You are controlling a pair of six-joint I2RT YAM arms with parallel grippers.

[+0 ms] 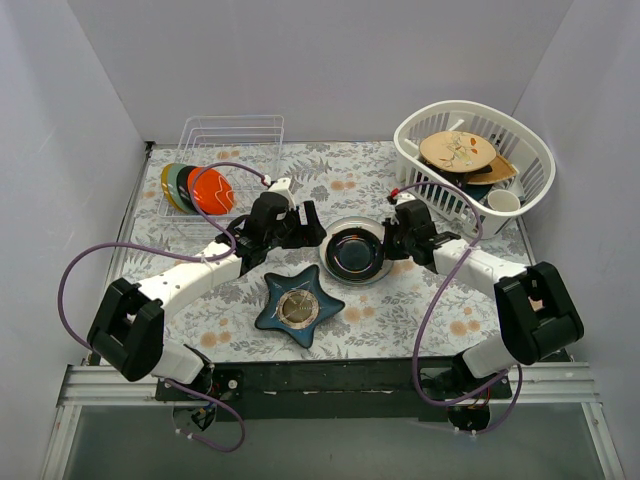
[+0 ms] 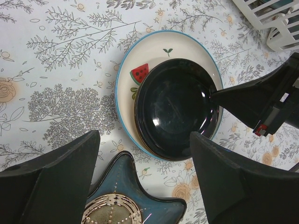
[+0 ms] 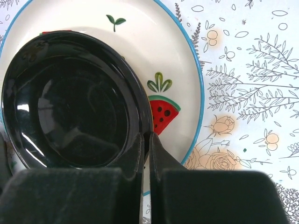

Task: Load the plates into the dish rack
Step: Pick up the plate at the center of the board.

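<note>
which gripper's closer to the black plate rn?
Right. The right gripper is shut on the black plate's right rim. The left gripper is open, off the plate's left side, not touching it.

My matt black plastic fingers [image 3: 133,156], glossy black plate [image 3: 70,107], smooth glazed cream plate [image 3: 177,70], matt printed cloth [image 3: 252,70]

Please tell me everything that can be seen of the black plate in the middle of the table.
The glossy black round plate looks ceramic, shallow, with a raised rim and bright reflections inside. It is empty and lies off-centre on a larger cream plate with a blue rim and watermelon pictures, near the middle of the flowered table. The right pincer is shut at its rim, seemingly pinching it; nothing else touches it.
</note>
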